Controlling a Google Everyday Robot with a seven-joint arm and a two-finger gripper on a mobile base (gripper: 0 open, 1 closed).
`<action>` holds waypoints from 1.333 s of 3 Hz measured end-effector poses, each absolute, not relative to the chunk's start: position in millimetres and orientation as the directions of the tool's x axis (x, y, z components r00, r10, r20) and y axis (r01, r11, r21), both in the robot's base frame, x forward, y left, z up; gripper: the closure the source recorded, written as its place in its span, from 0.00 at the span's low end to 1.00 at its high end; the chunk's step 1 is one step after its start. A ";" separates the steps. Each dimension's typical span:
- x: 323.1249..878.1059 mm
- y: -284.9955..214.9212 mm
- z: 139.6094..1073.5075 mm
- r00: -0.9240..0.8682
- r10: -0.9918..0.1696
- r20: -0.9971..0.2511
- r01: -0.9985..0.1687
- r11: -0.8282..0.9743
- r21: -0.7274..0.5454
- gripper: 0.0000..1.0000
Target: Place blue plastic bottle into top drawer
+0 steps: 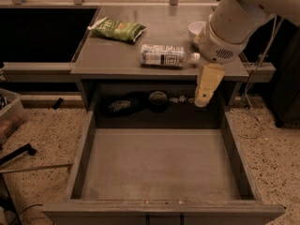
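Bottle [165,55] lies on tabletop [117,55], upper centre of frame; long axis left-right, cap [194,57] at right. Your gripper [202,100] hangs right of centre, below table edge; bottle near, up-left of it. Grip state: open. Drawer [159,165] open, lower frame.

cream pincer [203,97] above back of grey top drawer [159,165]; white-labelled blue plastic bottle [164,55], green bag [117,30], speckled floor [47,135]
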State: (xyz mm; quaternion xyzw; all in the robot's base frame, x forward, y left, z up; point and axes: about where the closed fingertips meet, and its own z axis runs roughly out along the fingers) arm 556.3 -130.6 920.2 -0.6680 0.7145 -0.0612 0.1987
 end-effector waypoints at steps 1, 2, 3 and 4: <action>556.3 -130.6 920.2 -0.029 -0.979 -0.202 -0.930 0.100 -0.353 0.00; 578.4 -126.4 925.0 0.002 -0.978 -0.208 -0.921 0.079 -0.382 0.00; 613.0 -126.1 936.9 0.040 -0.981 -0.191 -0.903 0.047 -0.428 0.00; 642.2 -124.0 944.7 0.076 -0.980 -0.183 -0.890 0.016 -0.456 0.00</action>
